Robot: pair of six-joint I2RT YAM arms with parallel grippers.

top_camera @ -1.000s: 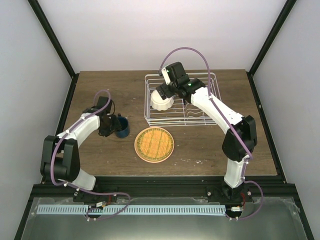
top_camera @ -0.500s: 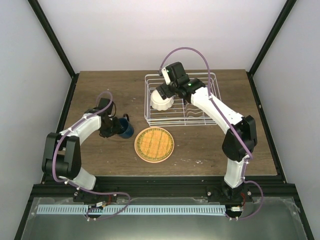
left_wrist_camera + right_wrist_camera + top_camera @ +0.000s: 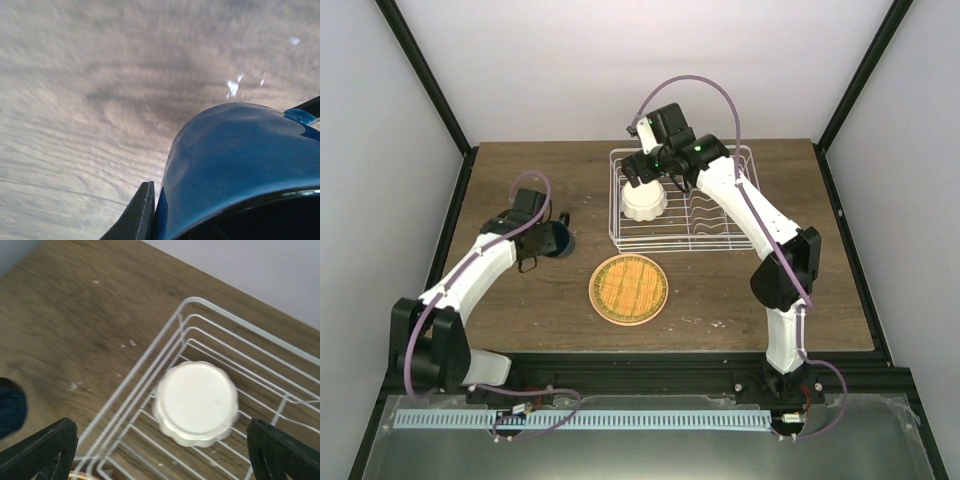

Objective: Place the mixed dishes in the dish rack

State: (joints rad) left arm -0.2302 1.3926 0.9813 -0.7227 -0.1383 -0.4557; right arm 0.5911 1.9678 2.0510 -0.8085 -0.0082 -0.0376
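My left gripper (image 3: 546, 241) is shut on the dark blue mug (image 3: 559, 240) and holds it tilted just above the table, left of the rack. In the left wrist view one finger (image 3: 142, 212) presses on the mug's outer wall (image 3: 240, 160); the other finger is hidden. The white scallop-edged bowl (image 3: 644, 203) lies upside down in the left end of the white wire dish rack (image 3: 710, 226). My right gripper (image 3: 642, 172) is open and empty above it. In the right wrist view (image 3: 159, 424) the bowl (image 3: 196, 402) lies on the rack wires (image 3: 250, 329). The orange plate (image 3: 628, 287) lies flat in front of the rack, with a pinkish rim around it.
The rack's upright dividers stand in its right half. The mug's edge shows at the left of the right wrist view (image 3: 10, 410). Black frame posts run along both sides of the wooden table (image 3: 520, 170).
My right gripper has shifted slightly above the bowl. My left gripper has lifted and tilted the mug, moving it slightly back.
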